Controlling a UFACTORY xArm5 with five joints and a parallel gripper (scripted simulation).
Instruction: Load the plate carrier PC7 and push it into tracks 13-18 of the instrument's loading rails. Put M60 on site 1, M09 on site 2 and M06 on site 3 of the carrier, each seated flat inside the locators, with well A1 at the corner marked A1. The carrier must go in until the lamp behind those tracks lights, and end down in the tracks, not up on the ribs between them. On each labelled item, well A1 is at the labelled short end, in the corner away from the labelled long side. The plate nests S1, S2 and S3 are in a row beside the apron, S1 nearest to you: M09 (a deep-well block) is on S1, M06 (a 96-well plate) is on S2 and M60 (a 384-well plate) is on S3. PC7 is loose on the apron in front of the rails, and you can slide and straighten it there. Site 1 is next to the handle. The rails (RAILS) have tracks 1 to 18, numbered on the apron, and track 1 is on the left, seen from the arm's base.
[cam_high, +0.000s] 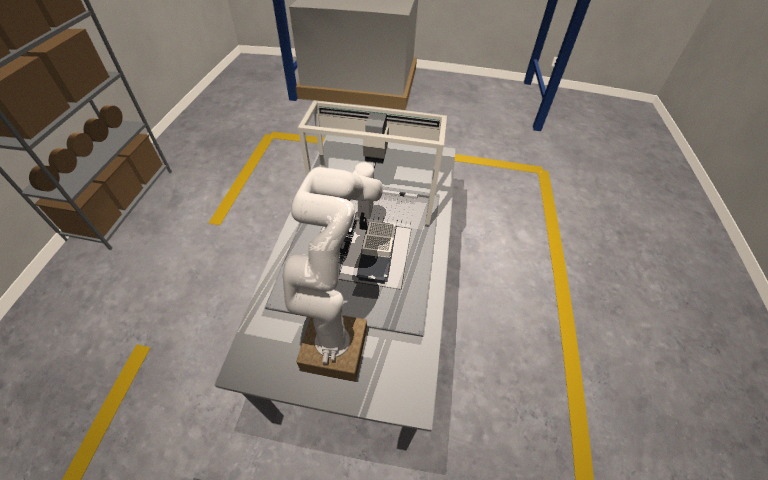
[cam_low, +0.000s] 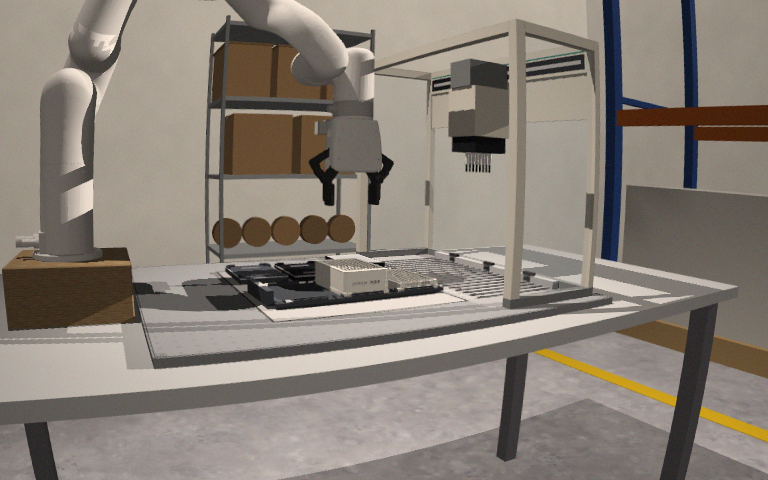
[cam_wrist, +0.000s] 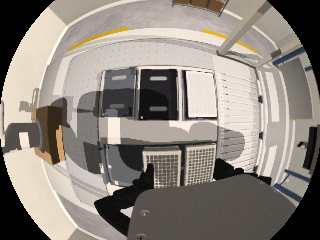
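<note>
My gripper (cam_low: 351, 199) (cam_wrist: 185, 172) is open and empty, high above the carrier area. The carrier PC7 (cam_wrist: 104, 172) lies on the apron in front of the rails, its handle end toward the arm's base. Its site 1 (cam_high: 373, 267) is dark and bare. The deep-well block M09 (cam_high: 377, 243) (cam_low: 351, 280) (cam_wrist: 162, 165) sits on site 2. The lower plate M06 (cam_high: 381, 228) (cam_low: 412, 279) (cam_wrist: 200, 161) sits on site 3; both look flat. The white plate M60 (cam_wrist: 200, 94) lies on nest S3. My fingers hide part of the carrier in the wrist view. Well labels are unreadable.
Nests S1 (cam_wrist: 119, 94) and S2 (cam_wrist: 158, 94) are bare. The ribbed rails (cam_high: 396, 209) (cam_low: 481, 281) (cam_wrist: 239, 107) lie beyond the carrier. A frame post (cam_low: 515, 169) and the pipetting head (cam_low: 478, 110) stand over the rail side.
</note>
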